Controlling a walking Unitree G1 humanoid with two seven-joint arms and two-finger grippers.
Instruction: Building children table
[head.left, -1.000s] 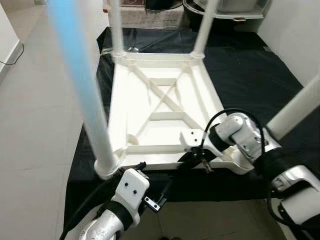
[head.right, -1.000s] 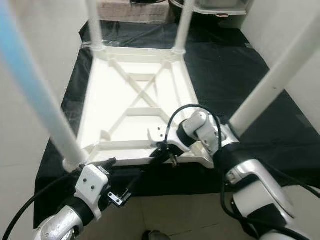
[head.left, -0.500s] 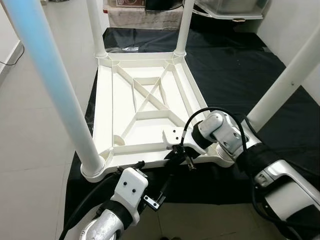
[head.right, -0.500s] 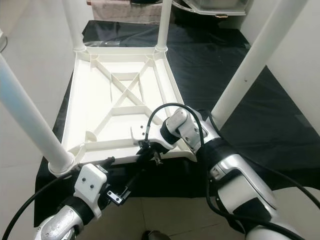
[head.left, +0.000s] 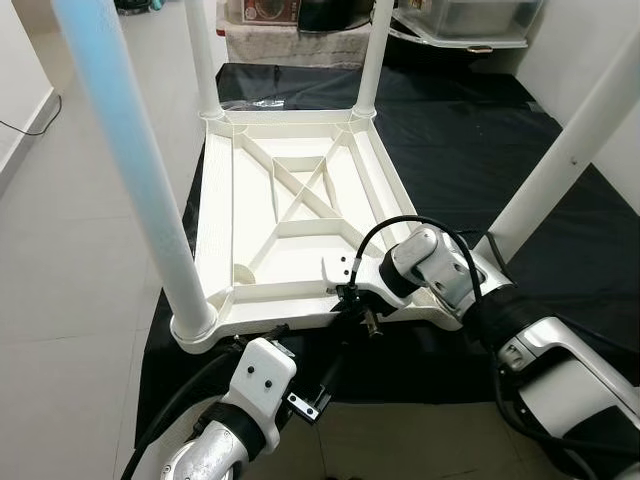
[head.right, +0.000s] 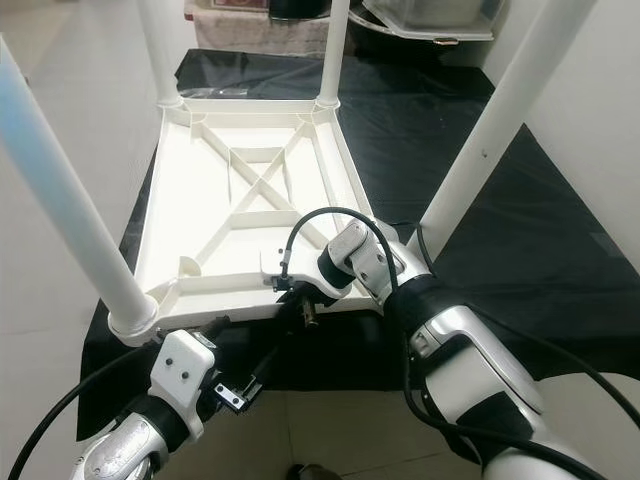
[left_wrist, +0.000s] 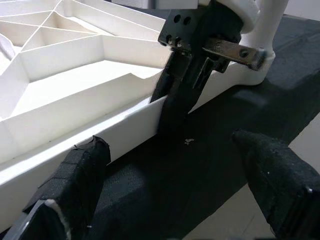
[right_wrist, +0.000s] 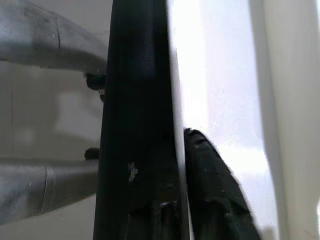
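Lying upside down on a black cloth (head.left: 470, 150) on a raised worktop, the white children's table (head.left: 290, 215) has four legs pointing up; the near left leg (head.left: 135, 170) shows a blue tint. The right pincer (left_wrist: 175, 112) is clamped on the table's near rim, one finger either side of the wall. The left pincer (left_wrist: 170, 185) hovers just before the same rim, fingers (left_wrist: 272, 175) spread wide, empty. Storage boxes (head.left: 470, 15) stand beyond the cloth.
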